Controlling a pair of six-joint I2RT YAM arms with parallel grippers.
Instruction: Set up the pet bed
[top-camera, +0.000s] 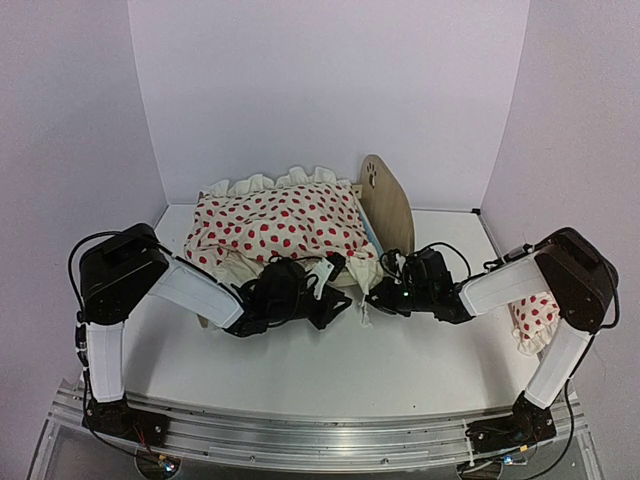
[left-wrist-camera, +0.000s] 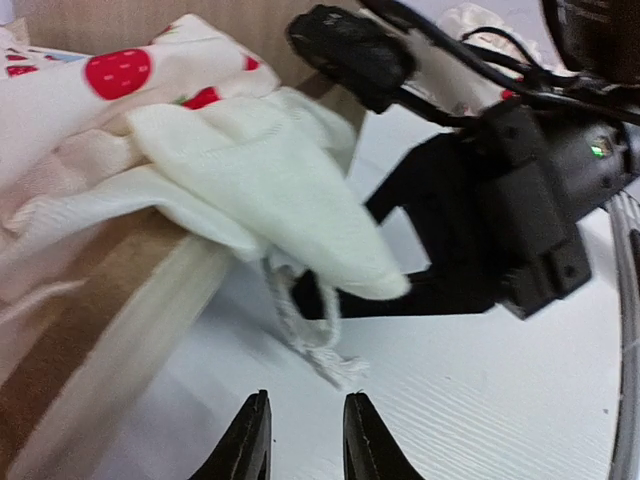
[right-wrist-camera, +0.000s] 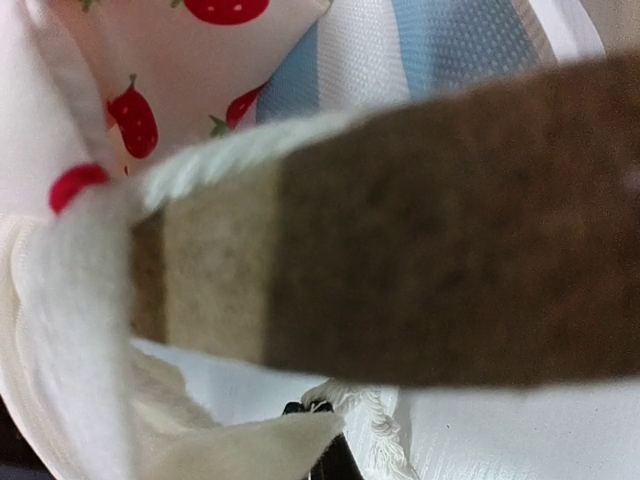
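The pet bed (top-camera: 385, 205) stands on the table (top-camera: 400, 360), headboard upright at its right end. Its wooden frame holds the blue-and-white striped mattress (right-wrist-camera: 450, 50). The red-dotted duvet (top-camera: 280, 225) is bunched on top of the mattress and spills over the near rail of the pet bed. The left gripper (left-wrist-camera: 305, 440) hovers just in front of that rail, jaws slightly parted with nothing between them. The right gripper (top-camera: 378, 296), at the pet bed's near right corner, has its jaws closed on the white cord by the duvet's cream corner. A dotted pillow (top-camera: 535, 315) lies well right of the pet bed.
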